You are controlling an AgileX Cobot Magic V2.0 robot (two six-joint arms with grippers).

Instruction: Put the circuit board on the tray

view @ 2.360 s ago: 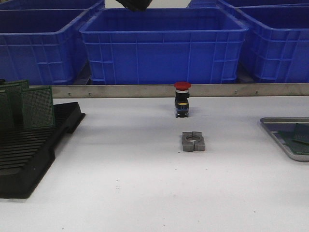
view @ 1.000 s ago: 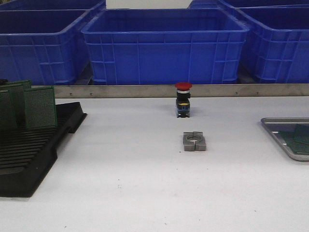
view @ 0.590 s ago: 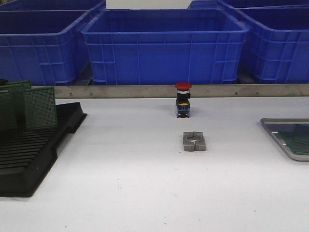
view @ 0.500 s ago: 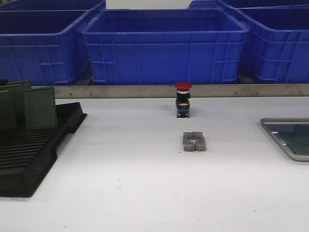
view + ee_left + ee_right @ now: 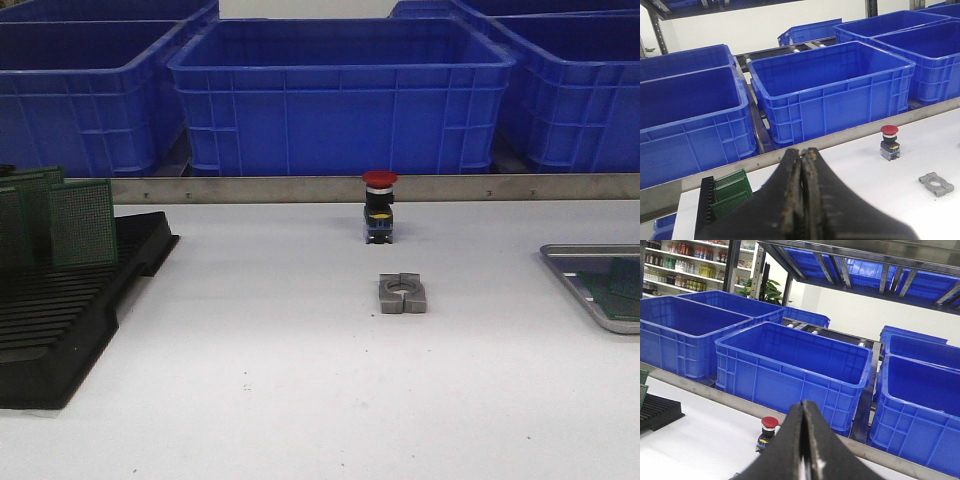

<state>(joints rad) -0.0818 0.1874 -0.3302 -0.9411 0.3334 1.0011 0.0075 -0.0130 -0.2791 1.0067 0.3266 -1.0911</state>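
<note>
The grey metal tray [image 5: 590, 249] lies at the table's right edge, partly cut off, with a green circuit board [image 5: 615, 285] lying flat in it. More green circuit boards [image 5: 82, 222] stand upright in a black slotted rack [image 5: 60, 320] at the left; they also show in the left wrist view [image 5: 730, 192]. Neither gripper shows in the front view. My left gripper [image 5: 802, 153] is shut and empty, raised above the rack end of the table. My right gripper [image 5: 803, 404] is shut and empty, raised above the table. The tray is out of both wrist views.
A red-capped push button [image 5: 379, 205] stands at the table's middle back, with a grey split clamp block [image 5: 403, 293] in front of it. Large blue bins [image 5: 340, 100] stand behind a metal rail [image 5: 300, 188]. The rack's corner shows in the right wrist view [image 5: 657, 412].
A dark arm part at the top of the front view has left the picture. The green board in the tray has not changed.
</note>
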